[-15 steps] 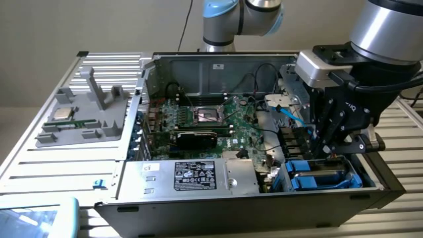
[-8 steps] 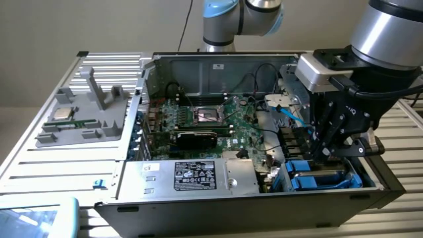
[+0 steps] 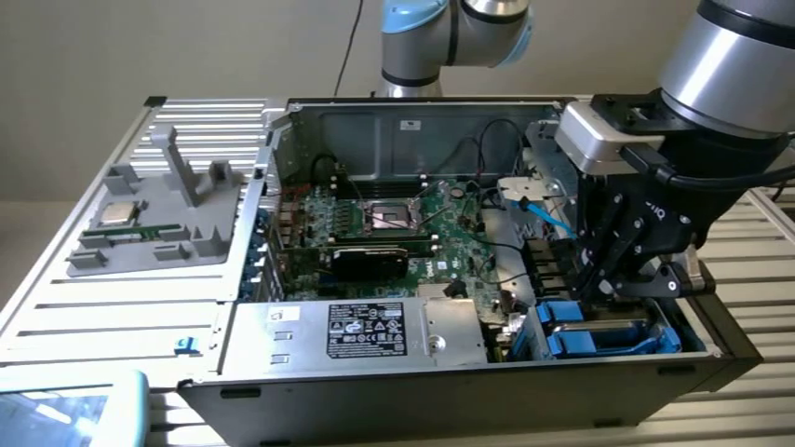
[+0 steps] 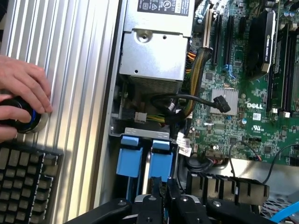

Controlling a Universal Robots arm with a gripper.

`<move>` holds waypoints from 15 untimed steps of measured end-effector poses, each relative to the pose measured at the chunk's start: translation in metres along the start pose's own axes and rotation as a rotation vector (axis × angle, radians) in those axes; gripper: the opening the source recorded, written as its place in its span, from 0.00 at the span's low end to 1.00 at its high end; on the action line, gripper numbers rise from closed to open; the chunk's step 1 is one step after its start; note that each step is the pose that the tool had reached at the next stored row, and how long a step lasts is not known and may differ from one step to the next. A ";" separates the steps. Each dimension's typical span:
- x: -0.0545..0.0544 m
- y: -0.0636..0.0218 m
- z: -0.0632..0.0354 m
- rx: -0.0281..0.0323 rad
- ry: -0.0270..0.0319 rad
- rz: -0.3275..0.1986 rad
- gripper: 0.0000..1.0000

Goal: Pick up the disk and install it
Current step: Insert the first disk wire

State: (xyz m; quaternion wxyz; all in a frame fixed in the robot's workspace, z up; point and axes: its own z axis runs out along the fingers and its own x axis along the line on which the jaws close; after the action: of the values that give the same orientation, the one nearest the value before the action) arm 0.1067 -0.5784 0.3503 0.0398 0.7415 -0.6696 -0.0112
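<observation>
Ribbed metal desk carries the open computer case (image 3: 695, 358); my gripper (image 3: 617, 291) pinches the disk (image 4: 160, 163) narrowly above the corner bay. Any tilt could jam its blue carrier.

Behind it all stands a plain beige wall (image 3: 186, 47), bare and evenly lit with soft, shadowless light. The counter (image 3: 125, 317) is a ribbed, silvery aluminium surface, its long grooves catching pale highlights. Those same ridges show again in the wrist view, running alongside a dark keyboard (image 4: 23, 182). At the exterior view's right, more slatted metal (image 3: 758, 242) stretches away.
</observation>
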 end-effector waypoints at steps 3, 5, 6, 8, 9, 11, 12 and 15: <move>0.001 -0.0026 0.0007 -0.0048 -0.0008 0.000 0.16; 0.001 -0.0036 0.0008 -0.0088 -0.0012 -0.001 0.16; 0.001 -0.0041 0.0007 -0.0099 -0.0012 -0.001 0.16; 0.002 -0.0057 0.0007 -0.0137 -0.0021 -0.001 0.16; 0.002 -0.0068 0.0006 -0.0168 -0.0027 -0.001 0.16; 0.003 -0.0084 0.0005 -0.0299 -0.0045 -0.002 0.16; 0.003 -0.0086 0.0005 -0.0350 -0.0051 -0.002 0.16; 0.003 -0.0086 0.0005 -0.0394 -0.0057 -0.002 0.16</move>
State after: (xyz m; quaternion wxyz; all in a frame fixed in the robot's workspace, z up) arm 0.1155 -0.5802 0.3493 0.0524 0.7412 -0.6687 -0.0266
